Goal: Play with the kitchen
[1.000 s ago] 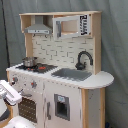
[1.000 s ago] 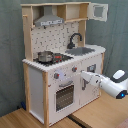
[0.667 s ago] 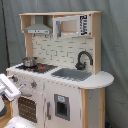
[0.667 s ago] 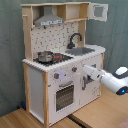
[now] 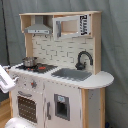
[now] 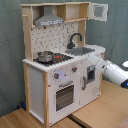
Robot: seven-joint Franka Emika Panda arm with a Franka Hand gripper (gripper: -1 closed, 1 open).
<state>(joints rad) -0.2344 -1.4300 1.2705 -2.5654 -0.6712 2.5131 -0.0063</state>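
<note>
White panels and pale wood make up the tall toy kitchen (image 5: 60, 75), standing upright on a wooden table (image 6: 100, 112) before a grey curtain (image 5: 115, 40). In the second exterior view the kitchen (image 6: 62, 60) fills the centre of the picture.

Worktop: small steel pot (image 5: 29, 61) sits on the black hob (image 5: 42, 67), at the first exterior view's left end. Grey sink (image 5: 71, 74) lies beside the hob, black curved faucet (image 5: 83, 58) behind it. Same pot (image 6: 45, 56) shows on the hob in the second exterior view, sink (image 6: 82, 50) toward the second exterior view's right.

Above: grey hood (image 5: 38, 28) over the hob; white tiled back wall (image 5: 55, 50); upper cupboard door (image 6: 98, 11) hangs open.

Front: red knobs (image 5: 33, 84) above the oven door (image 5: 27, 107), which is closed.

Robot arm (image 6: 111, 71), white, enters from the second exterior view's right; its forward end is in the air in front of the kitchen, clear of it. In the first exterior view only a white piece of the arm (image 5: 5, 80) shows at the left edge, beside the hob end. Jaws: open.
</note>
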